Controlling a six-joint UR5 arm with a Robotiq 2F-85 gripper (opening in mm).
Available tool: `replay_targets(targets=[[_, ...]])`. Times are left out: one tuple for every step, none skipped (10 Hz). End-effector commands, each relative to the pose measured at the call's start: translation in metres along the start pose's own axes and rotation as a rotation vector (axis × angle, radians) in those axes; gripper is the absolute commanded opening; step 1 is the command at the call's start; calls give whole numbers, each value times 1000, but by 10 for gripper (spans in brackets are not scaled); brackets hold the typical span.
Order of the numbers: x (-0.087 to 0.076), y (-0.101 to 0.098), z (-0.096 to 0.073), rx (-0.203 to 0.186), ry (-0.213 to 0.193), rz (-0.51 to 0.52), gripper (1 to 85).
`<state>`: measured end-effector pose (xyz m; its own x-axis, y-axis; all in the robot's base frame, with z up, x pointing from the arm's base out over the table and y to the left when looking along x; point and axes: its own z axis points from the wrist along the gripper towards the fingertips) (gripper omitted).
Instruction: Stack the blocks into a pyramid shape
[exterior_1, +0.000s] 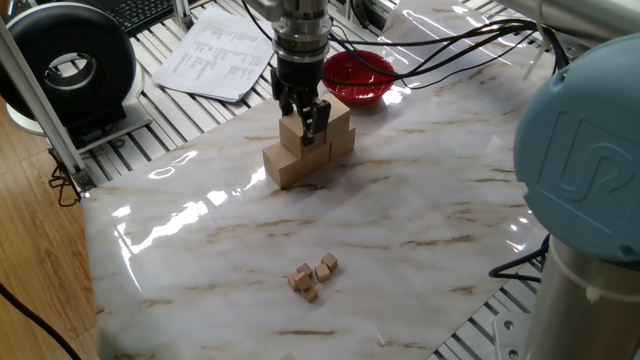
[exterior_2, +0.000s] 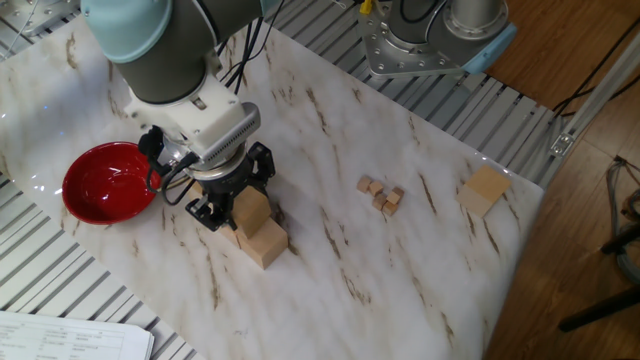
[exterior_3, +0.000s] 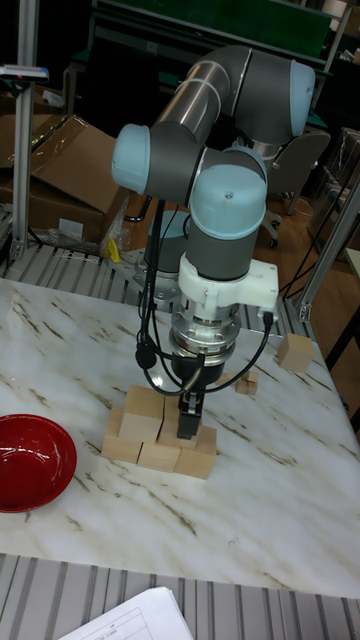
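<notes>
Pyramid part built; top not yet placed.
Table (exterior_2: 400, 260) carried the stack (exterior_3: 160, 440): three blocks below, two above. Hand (exterior_1: 301, 118) was releasing a second-tier block (exterior_1: 292, 135). One block (exterior_2: 486, 189) lay well apart near the edge, probably the cap.

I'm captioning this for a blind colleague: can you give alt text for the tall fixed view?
A grey and light-blue robot arm reaches down so its hand is at a second-row cube of a stepped stack of tan wooden blocks on a marble table. A red bowl sits left; one more block lies behind, right.
</notes>
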<state>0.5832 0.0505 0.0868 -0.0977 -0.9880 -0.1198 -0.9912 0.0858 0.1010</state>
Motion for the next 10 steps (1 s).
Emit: replay_targets(targets=[[-1, -1, -1, 2, -8, -2, 620], [-1, -1, -1, 4, -8, -1, 627], [-1, -2, -1, 7, -7, -7, 640], [-1, -3, -1, 8, -5, -12, 663], [-1, -4, -1, 12, -5, -17, 697], [-1, -3, -1, 10, -5, -17, 720], [-1, -3, -1, 8, -8, -17, 740], [-3, -1, -2, 5, -14, -10, 760], [-3, -1, -4, 4, -16, -5, 760], [-2, 0, -6, 1, -15, -10, 763]])
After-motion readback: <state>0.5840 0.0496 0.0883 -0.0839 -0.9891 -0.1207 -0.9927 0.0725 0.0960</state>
